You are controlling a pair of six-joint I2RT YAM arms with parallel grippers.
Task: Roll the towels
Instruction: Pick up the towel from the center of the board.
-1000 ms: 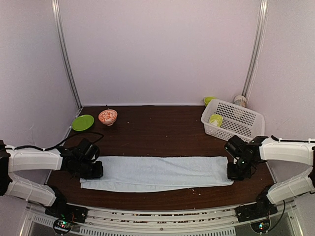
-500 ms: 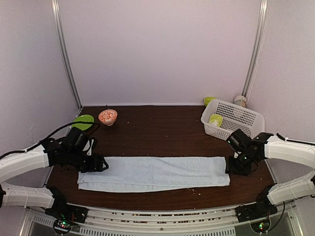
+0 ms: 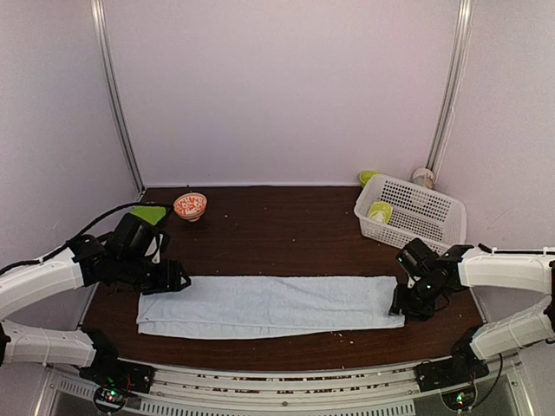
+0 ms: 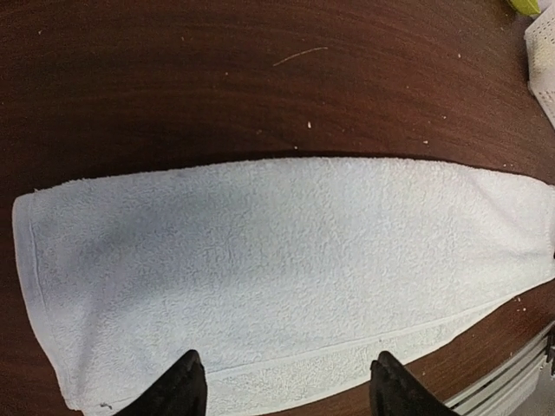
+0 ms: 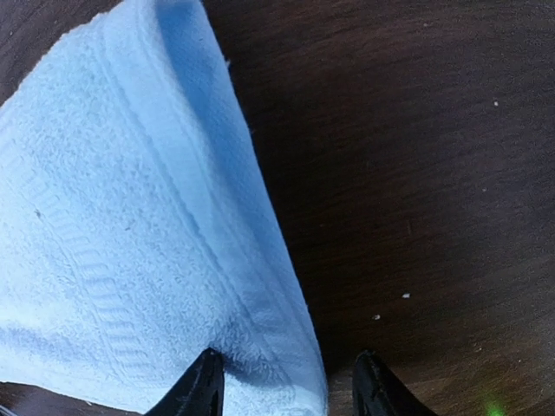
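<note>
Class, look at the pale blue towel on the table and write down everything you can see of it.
The pale blue towel is a long rectangle of looped terry cloth with a stitched hem and a flat woven band near its edge. It lies flat and unrolled, lengthways from left to right, on the near part of the dark wooden table. The left gripper and right gripper hang over its two ends, jaws open, gripping nothing.
</note>
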